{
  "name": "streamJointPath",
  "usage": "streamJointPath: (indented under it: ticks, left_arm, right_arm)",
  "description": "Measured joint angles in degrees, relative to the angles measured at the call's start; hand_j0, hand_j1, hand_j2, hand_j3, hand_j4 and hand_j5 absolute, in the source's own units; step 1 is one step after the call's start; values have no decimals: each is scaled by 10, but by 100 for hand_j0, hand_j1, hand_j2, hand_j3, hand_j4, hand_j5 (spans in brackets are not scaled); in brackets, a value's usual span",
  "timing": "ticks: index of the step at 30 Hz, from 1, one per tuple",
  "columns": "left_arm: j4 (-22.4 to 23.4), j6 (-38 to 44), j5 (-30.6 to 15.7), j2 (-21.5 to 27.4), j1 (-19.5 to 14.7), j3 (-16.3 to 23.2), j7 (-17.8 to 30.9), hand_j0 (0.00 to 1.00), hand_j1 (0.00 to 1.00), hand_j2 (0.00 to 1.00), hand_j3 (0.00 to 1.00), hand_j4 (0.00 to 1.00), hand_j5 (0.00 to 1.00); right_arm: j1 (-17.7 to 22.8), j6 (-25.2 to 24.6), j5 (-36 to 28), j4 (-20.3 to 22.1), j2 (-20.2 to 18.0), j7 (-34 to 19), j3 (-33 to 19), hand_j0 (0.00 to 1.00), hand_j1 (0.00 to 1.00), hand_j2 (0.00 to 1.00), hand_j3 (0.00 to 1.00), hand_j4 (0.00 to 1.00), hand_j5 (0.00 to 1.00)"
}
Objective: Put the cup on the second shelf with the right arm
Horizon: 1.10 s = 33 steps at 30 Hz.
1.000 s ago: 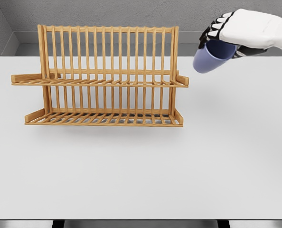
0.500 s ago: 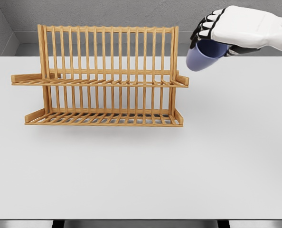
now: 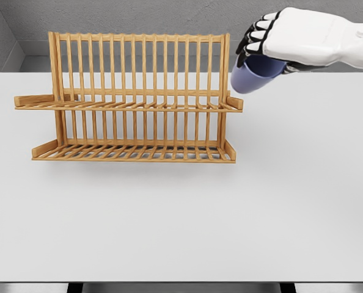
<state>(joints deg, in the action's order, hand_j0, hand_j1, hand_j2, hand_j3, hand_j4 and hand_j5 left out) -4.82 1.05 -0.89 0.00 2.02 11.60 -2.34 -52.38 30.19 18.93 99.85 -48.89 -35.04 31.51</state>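
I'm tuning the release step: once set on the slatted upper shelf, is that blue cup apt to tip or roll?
Probably tippy: the cup hangs tilted in the right hand, and the rack offers only thin slats. Its round wall suggests it would roll if laid sideways. It looks rigid, keeping its shape in the grasp.

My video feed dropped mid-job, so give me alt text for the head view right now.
The right hand holds a tilted blue cup in the air just past the right end of a two-shelf wooden rack, above its upper shelf level. Both shelves are bare; the rack stands on a white table.
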Motion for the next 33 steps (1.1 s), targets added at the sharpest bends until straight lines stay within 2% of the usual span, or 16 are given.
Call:
streamJointPath:
  ticks: [16, 33]
  left_arm:
    - [0, 0, 0, 0, 0, 0, 0, 100, 100, 100, 100, 100, 100]
    - [0, 0, 0, 0, 0, 0, 0, 100, 100, 100, 100, 100, 100]
  right_arm:
    - [-24, 1, -2, 6, 37, 0, 21, 62, 62, 62, 62, 62, 62]
    - [-24, -1, 10, 4, 40, 8, 63, 61, 61, 61, 61, 61, 61]
